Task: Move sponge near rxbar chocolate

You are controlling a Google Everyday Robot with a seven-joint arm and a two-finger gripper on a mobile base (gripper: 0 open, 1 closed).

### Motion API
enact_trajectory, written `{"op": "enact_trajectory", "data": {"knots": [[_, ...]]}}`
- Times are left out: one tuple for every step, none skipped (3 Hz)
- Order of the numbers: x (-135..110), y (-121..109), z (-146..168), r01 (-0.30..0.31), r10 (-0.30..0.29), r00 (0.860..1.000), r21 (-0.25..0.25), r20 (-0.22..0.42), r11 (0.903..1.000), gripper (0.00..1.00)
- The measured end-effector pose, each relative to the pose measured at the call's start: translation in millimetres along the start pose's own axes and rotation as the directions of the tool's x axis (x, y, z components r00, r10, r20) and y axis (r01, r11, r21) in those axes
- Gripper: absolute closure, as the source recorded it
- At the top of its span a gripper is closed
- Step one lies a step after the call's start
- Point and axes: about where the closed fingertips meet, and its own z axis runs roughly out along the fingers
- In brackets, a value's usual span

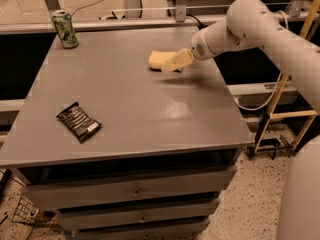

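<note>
The pale yellow sponge (158, 59) lies on the grey table (135, 109), at its far right part. My gripper (175, 62) reaches in from the right on the white arm and sits at the sponge's right end, low over the table and overlapping it. The black rxbar chocolate (79, 121) lies flat near the table's front left, far from the sponge and the gripper.
A green drink can (65, 29) stands at the table's far left corner. The table has drawers (135, 194) below its front edge. A yellow frame (290, 109) and cables stand on the floor to the right.
</note>
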Motion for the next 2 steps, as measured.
{"op": "enact_trajectory", "data": {"knots": [[3.1, -1.6, 5.2, -0.012, 0.012, 1.0, 0.002, -0.006, 0.9999, 0.0], [4.4, -1.3, 9.6, -0.014, 0.014, 1.0, -0.004, -0.01, 0.9999, 0.12]]}}
